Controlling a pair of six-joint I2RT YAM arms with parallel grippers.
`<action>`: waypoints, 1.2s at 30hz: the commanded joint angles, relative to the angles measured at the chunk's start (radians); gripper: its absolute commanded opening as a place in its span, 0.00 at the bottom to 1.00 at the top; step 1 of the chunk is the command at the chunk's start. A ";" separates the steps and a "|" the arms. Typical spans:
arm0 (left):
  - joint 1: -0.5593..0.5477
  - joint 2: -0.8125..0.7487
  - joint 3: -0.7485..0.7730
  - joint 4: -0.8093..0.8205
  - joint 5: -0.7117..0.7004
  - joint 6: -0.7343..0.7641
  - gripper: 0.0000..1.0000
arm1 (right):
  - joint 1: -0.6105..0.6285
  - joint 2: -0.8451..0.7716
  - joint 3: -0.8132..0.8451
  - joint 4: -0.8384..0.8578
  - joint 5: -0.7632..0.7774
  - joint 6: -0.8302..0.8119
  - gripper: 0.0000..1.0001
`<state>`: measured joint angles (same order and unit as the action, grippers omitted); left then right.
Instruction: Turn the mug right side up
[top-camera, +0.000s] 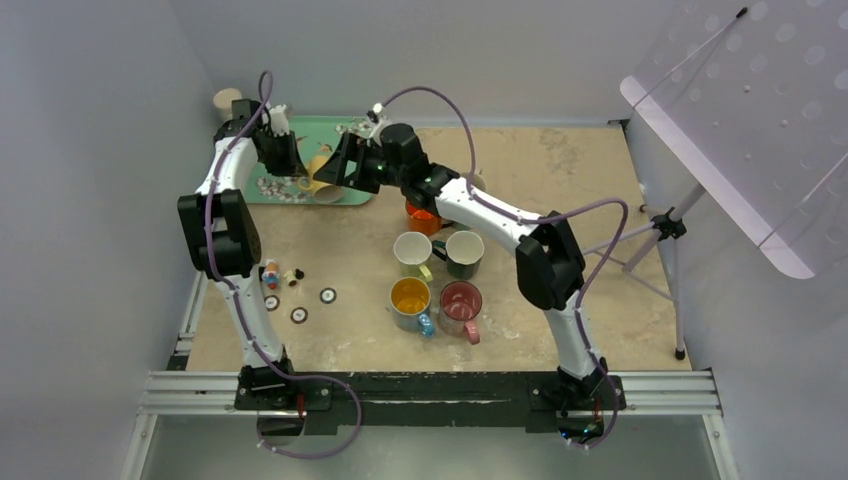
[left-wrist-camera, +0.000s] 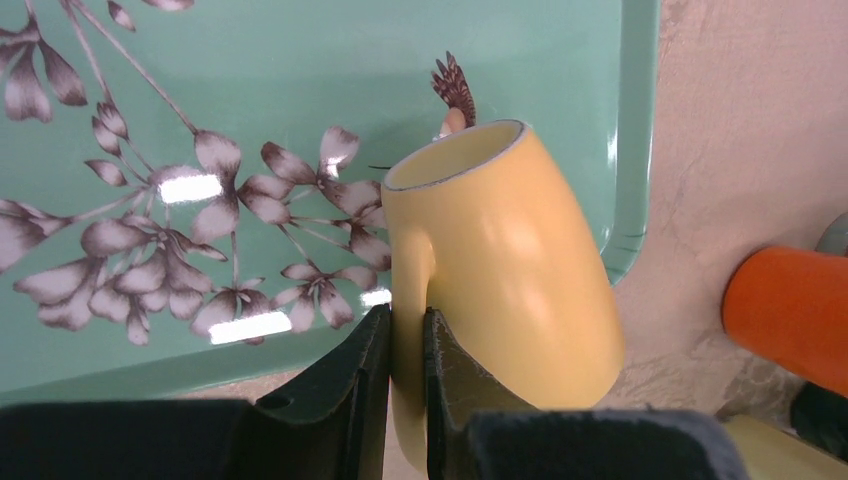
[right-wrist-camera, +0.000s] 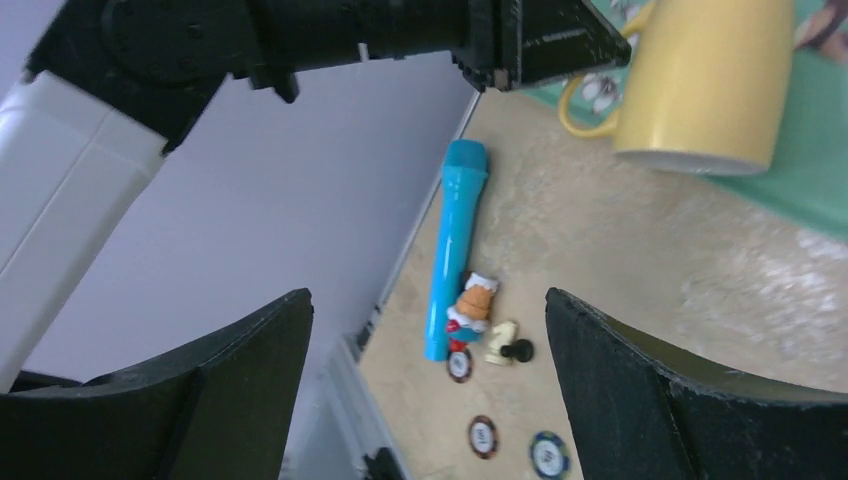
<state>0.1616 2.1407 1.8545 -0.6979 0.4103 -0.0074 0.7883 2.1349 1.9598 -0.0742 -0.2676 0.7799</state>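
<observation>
The yellow mug (top-camera: 322, 181) hangs tilted over the front right corner of the teal flowered tray (top-camera: 330, 128). Its opening points away toward the back of the tray and its base points toward the front. My left gripper (top-camera: 296, 166) is shut on the mug's handle. In the left wrist view the fingers (left-wrist-camera: 372, 350) pinch the handle, with the mug body (left-wrist-camera: 520, 280) to the right above the tray (left-wrist-camera: 300, 90). My right gripper (top-camera: 338, 166) is open and empty just right of the mug. In the right wrist view the right gripper (right-wrist-camera: 425, 300) has wide jaws, and the mug (right-wrist-camera: 700, 80) is at the top right.
An orange mug (top-camera: 424, 219), a white mug (top-camera: 411, 250), a dark green mug (top-camera: 464, 250), a yellow-lined mug (top-camera: 410, 298) and a red mug (top-camera: 461, 303) stand upright mid-table. A blue tube (right-wrist-camera: 455, 250), a figurine (top-camera: 270, 273), chess pieces and poker chips (top-camera: 328, 295) lie at the left.
</observation>
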 joint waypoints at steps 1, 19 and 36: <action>0.006 -0.065 0.041 -0.051 0.018 -0.095 0.00 | 0.015 0.000 -0.147 0.385 -0.026 0.434 0.88; 0.007 -0.114 -0.040 -0.042 0.058 -0.173 0.00 | 0.021 0.320 0.059 0.236 0.191 0.827 0.84; 0.009 -0.256 -0.147 -0.060 0.126 -0.117 0.01 | 0.001 0.425 0.252 0.345 0.266 0.677 0.00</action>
<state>0.1726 2.0201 1.7027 -0.7418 0.4164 -0.1905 0.8040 2.6541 2.2078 0.2596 -0.0433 1.5772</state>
